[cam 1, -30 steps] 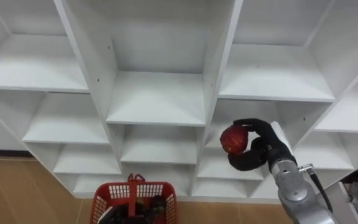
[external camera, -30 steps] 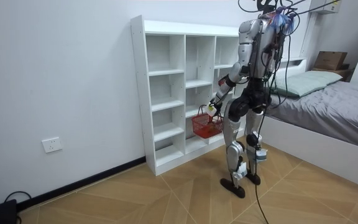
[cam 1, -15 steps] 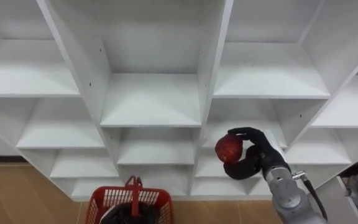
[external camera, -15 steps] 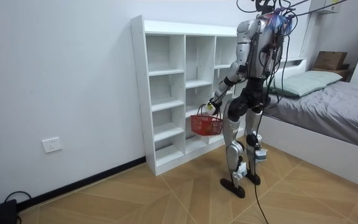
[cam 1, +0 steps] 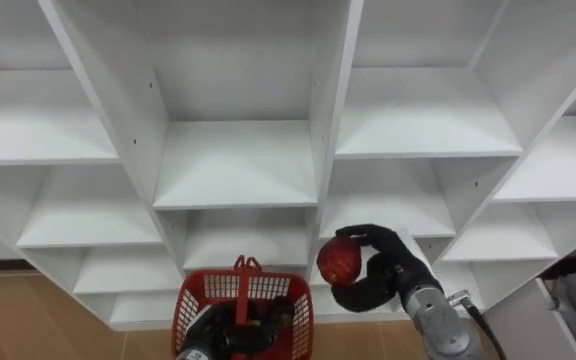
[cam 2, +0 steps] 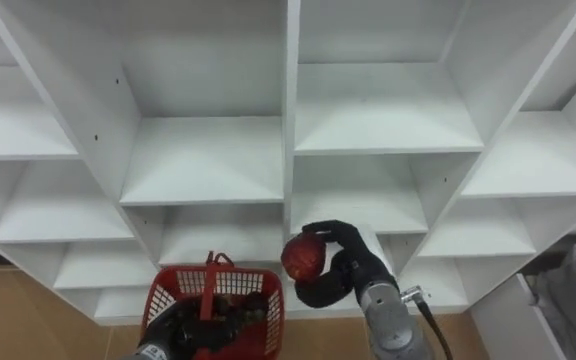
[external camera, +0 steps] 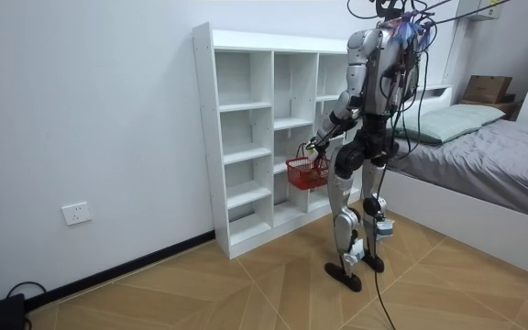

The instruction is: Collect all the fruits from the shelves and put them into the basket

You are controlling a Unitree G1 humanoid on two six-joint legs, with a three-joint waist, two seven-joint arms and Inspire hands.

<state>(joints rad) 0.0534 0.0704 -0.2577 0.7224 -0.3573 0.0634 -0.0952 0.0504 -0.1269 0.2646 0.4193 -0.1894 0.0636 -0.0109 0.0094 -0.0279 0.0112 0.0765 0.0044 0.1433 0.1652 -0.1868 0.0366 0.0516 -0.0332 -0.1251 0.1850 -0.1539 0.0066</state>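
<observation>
Red round fruit (cam 1: 339, 262) is clear of the white wooden closet (cam 1: 236, 165), clamped in the right hand's (cam 1: 388, 275) curled fingers just beside the red plastic mesh basket (cam 1: 268, 288) gripped by the left hand (cam 1: 223, 335), so only the drop-in remains and the visible shelves look bare.

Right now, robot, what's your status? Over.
Right hand holds red fruit before closet shelves. Left hand grips handle of red basket. Fruit beside basket, not yet in; nothing between.
</observation>
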